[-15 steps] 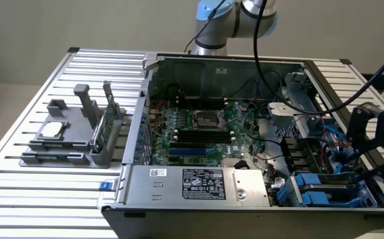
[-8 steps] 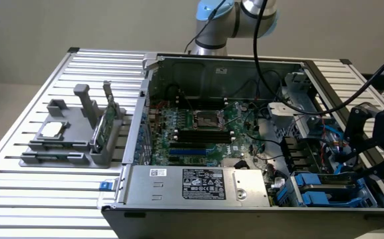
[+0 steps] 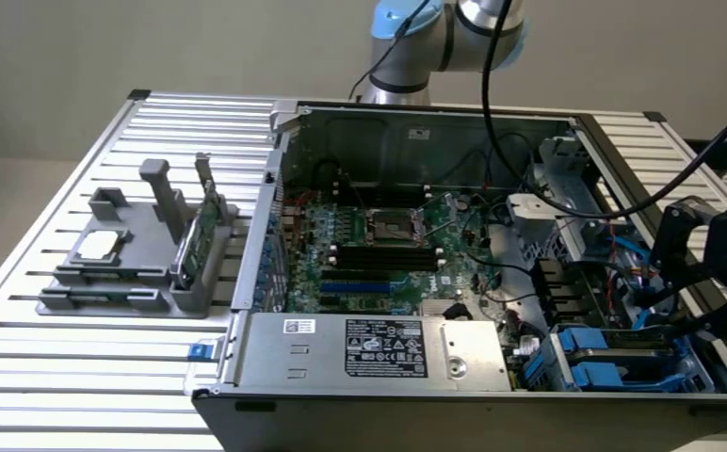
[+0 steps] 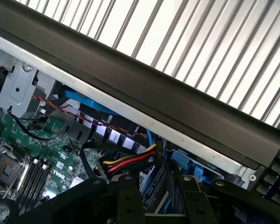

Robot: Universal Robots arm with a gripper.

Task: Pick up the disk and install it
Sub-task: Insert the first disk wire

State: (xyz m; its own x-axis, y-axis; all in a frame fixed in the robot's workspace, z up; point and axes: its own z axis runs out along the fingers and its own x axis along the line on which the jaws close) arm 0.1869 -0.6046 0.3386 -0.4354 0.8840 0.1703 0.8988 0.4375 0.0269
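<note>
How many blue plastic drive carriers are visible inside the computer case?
2: both blue plastic drive carriers sit side by side in the case's front corner, one behind, one in front in the exterior view. Others may be hidden.

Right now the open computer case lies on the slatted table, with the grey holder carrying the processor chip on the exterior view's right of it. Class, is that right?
Not quite. The grey holder carrying the processor chip stands on the exterior view's left of the open computer case, as the exterior view shows.
</note>
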